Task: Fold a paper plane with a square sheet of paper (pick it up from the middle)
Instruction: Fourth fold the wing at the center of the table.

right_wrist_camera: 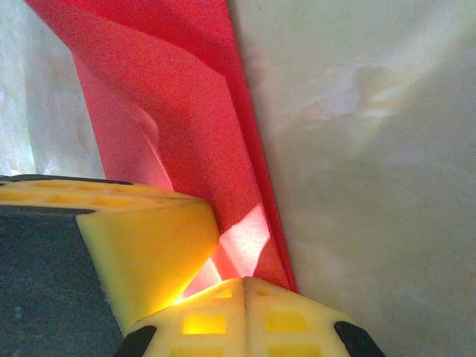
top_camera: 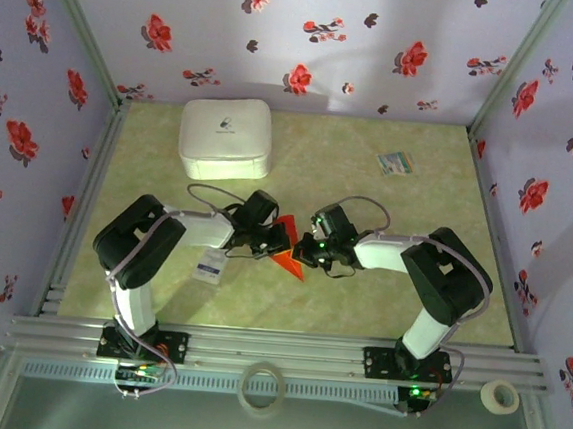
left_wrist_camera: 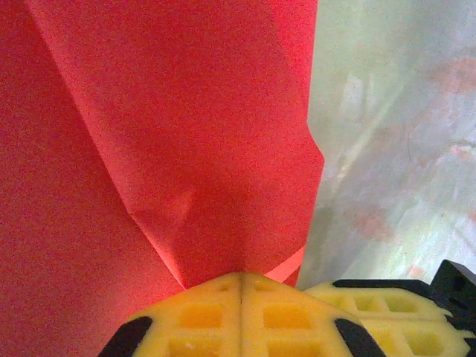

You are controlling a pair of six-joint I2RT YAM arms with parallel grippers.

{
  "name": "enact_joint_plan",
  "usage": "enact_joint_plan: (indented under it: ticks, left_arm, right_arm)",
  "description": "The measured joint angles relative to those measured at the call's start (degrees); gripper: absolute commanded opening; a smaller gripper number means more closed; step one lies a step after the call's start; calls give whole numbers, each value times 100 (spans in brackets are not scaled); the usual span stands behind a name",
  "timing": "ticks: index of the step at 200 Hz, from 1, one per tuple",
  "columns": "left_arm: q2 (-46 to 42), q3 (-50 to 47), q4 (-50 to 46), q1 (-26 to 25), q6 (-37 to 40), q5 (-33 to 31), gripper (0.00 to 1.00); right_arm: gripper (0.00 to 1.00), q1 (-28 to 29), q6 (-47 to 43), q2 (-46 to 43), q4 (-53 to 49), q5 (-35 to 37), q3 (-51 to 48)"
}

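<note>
Logo on white box point(top_camera: 225, 137) unreadable; left gripper point(left_wrist_camera: 242, 281) and right gripper point(right_wrist_camera: 244, 282) clench paper plane point(left_wrist_camera: 186, 149).

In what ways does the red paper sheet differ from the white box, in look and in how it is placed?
The red paper sheet is thin, creased and pointed; the white box is thick with rounded corners. The sheet is pinched by the left gripper and the right gripper; the box lies untouched farther back.
</note>
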Motion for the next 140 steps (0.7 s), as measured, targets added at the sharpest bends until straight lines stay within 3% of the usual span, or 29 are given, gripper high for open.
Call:
enact_joint_plan:
  ticks: [140]
  left_arm:
    - [229,389,-337,717,396,164,5]
  right_arm:
    - [0,2,-4,-22,146,15,-87]
